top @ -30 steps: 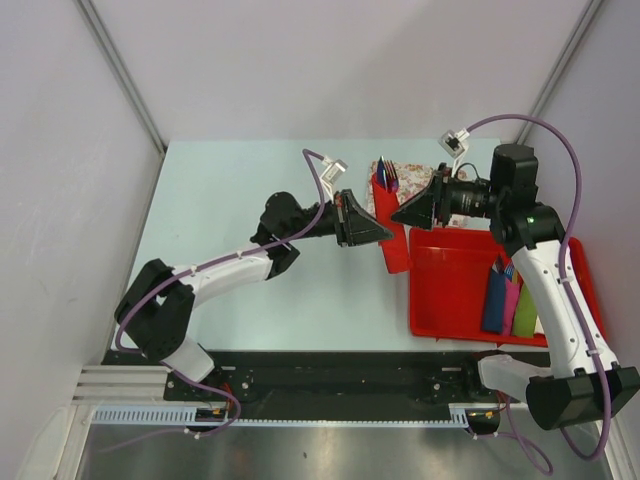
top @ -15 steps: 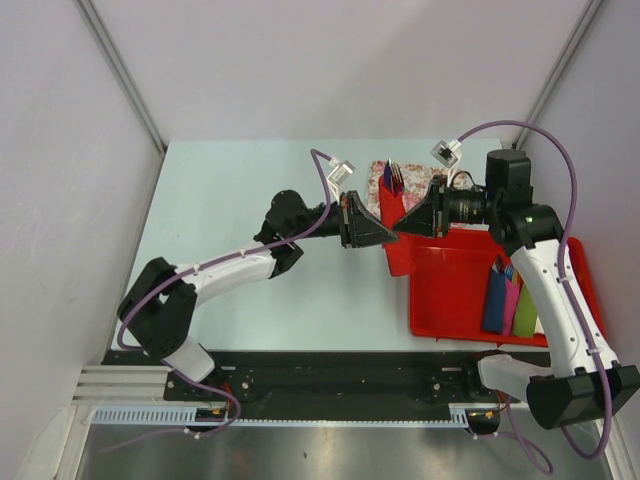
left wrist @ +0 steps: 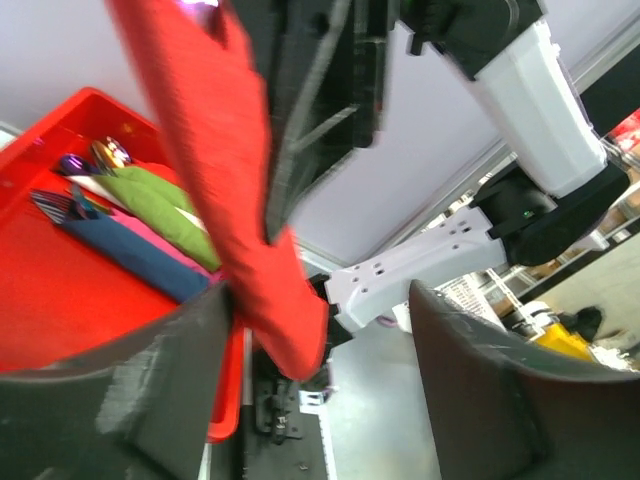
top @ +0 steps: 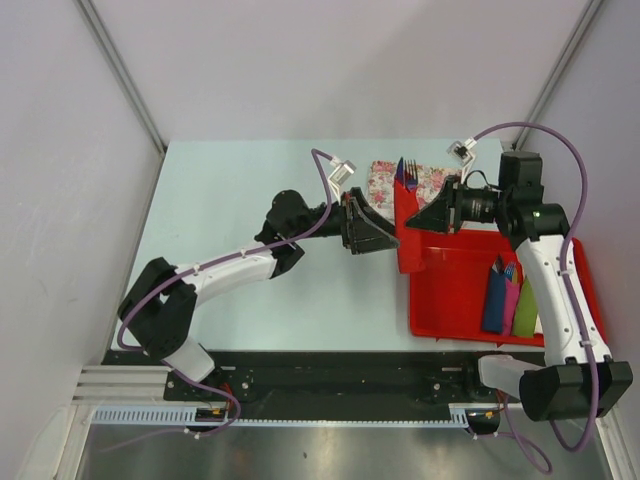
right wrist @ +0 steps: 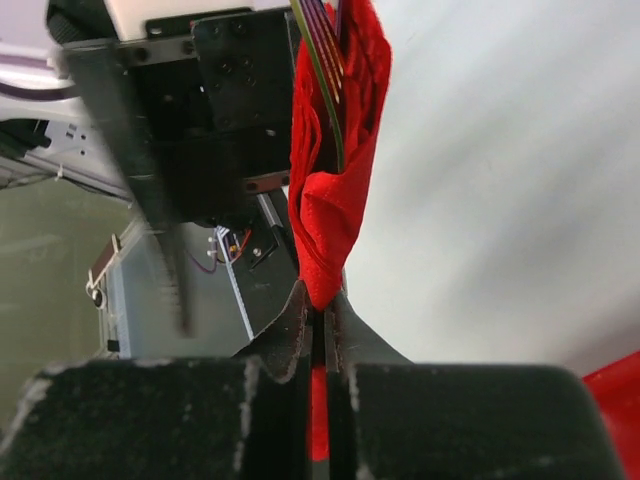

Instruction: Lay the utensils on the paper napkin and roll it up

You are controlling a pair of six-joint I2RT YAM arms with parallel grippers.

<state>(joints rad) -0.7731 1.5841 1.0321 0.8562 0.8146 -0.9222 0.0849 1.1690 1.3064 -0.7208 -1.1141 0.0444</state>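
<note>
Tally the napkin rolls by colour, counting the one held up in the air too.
Red napkin roll: 1
Blue roll: 1
Pink roll: 1
Green roll: 1
White roll: 1
Total: 5

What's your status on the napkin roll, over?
Right gripper shut on rolled red paper napkin, dark iridescent metal utensils inside. Left gripper open, roll between its fingers. Nothing in the way.

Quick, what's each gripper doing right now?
Left gripper: open, gripping nothing.
Right gripper: closed on the rolled red paper napkin.
</note>
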